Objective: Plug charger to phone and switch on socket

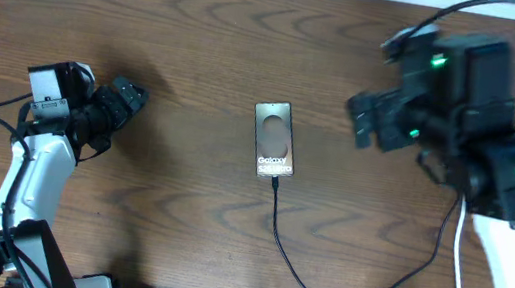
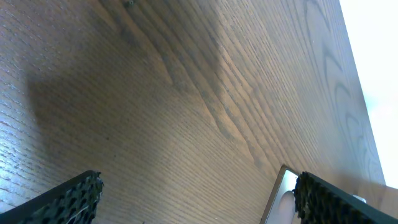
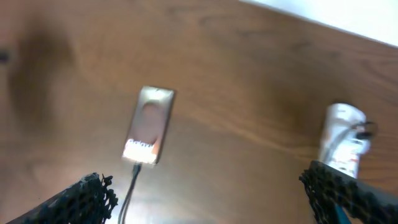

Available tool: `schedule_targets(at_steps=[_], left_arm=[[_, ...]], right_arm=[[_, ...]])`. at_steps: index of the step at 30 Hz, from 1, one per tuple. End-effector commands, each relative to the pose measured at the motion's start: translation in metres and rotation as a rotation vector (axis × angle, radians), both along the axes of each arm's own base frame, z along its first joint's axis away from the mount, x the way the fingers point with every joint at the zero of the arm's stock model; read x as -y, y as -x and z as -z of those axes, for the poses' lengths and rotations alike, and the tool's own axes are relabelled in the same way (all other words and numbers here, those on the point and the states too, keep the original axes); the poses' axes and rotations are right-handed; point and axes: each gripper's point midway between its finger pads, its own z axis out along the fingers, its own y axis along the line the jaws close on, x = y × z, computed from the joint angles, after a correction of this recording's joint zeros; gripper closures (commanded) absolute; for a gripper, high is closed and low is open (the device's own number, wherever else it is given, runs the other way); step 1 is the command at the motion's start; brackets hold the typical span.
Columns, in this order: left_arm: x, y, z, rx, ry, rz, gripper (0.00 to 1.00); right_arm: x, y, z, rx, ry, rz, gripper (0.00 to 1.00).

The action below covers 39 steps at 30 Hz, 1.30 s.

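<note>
Resting the phone (image 1: pixel 273 138) flat at the middle of the table (image 1: pixel 202 35), Galaxy lettering toward the near edge. Running the charger (image 1: pixel 276 217) from the phone's near end toward the near edge, then curving right. Holding the left gripper (image 2: pixel 198 190) wide apart and empty over the left side. Holding the right gripper (image 3: pixel 205 180) equally wide, empty, toward the far right corner.

The overhead camera looked straight down on the whole table (image 1: pixel 202 35) from well above it. The left wrist camera sat low, skimming it at close range; the right wrist camera hung higher, tilted down. All three caught the phone (image 1: pixel 273 139).
</note>
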Motion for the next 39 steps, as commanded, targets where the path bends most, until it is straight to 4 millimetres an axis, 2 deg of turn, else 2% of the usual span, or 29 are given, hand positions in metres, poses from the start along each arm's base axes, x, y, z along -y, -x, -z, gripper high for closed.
schedule_targets(at_steps=[1, 6, 12, 19, 23, 26, 29, 34, 39], left_arm=[[-0.003, -0.001, 0.0, 0.002, -0.017, 0.002, 0.02], [-0.003, -0.001, 0.0, 0.002, -0.017, 0.002, 0.02], [-0.003, -0.001, 0.0, 0.002, -0.017, 0.002, 0.02], [-0.003, -0.001, 0.0, 0.002, -0.017, 0.002, 0.02], [-0.003, -0.001, 0.0, 0.002, -0.017, 0.002, 0.02], [-0.003, -0.001, 0.0, 0.002, -0.017, 0.002, 0.02], [-0.003, -0.001, 0.0, 0.002, -0.017, 0.002, 0.02], [-0.003, -0.001, 0.0, 0.002, -0.017, 0.002, 0.02], [-0.003, -0.001, 0.0, 0.002, -0.017, 0.002, 0.02]], right_arm=[[-0.011, 0.009, 0.007, 0.01, 0.042, -0.061, 0.01], [-0.007, 0.007, 0.035, -0.028, 0.073, -0.052, 0.01], [-0.001, -0.022, 0.066, 0.159, 0.008, -0.018, 0.01], [0.022, -0.021, 0.124, 0.361, -0.1, 0.07, 0.01], [0.043, -0.005, 0.163, 0.394, -0.182, 0.169, 0.01], [0.058, 0.016, 0.197, 0.376, -0.22, 0.229, 0.01], [0.068, 0.034, 0.221, 0.371, -0.24, 0.264, 0.01], [0.075, 0.053, 0.245, 0.366, -0.259, 0.269, 0.01], [0.076, 0.065, 0.261, 0.34, -0.265, 0.262, 0.01]])
